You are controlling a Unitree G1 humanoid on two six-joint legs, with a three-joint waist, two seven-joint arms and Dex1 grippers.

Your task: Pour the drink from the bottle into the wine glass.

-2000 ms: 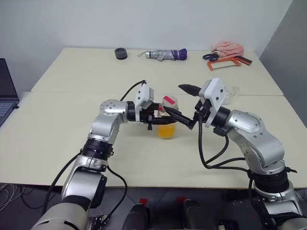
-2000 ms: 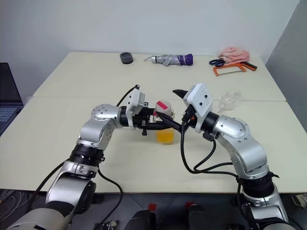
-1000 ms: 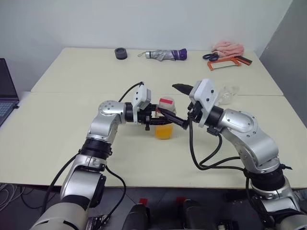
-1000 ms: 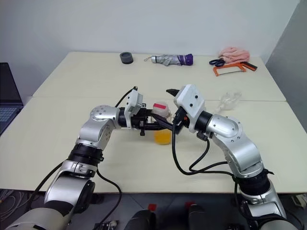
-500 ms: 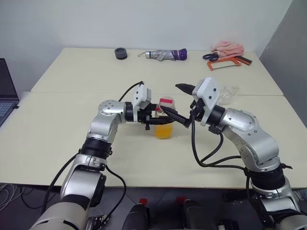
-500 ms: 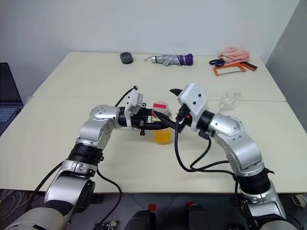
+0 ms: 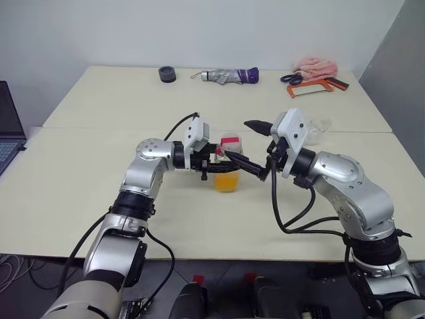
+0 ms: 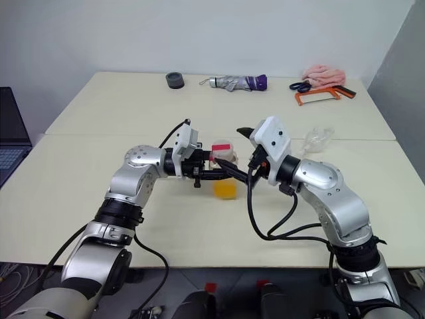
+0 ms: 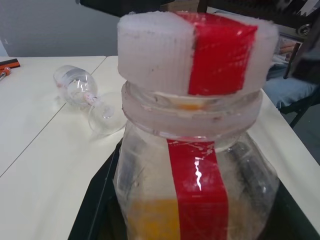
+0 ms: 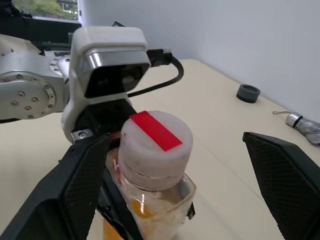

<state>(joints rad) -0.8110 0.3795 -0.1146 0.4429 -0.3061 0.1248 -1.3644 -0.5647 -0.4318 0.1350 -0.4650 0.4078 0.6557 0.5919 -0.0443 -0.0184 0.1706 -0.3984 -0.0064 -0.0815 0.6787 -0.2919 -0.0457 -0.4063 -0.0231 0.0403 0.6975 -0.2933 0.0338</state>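
Bottle (image 7: 228, 169) is standing near the middle of the tabletop (image 7: 86, 179), with the left gripper (image 7: 219, 161) squeezing it tight. Right gripper (image 10: 180, 195) is reaching with fingers spread wide around the cap (image 10: 157, 140); it should close evenly before twisting. Wine glass (image 9: 87, 97) is lying tipped over toward the right edge.

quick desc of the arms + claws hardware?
Both arms: silver-grey metal links, black joint bands, loose black cables. White camera box on each wrist. Left claw and right claw: two black fingers each, with textured pads on the right.

Two cream tables (image 7: 99, 100) (pushed together), white wall (image 7: 199, 26).
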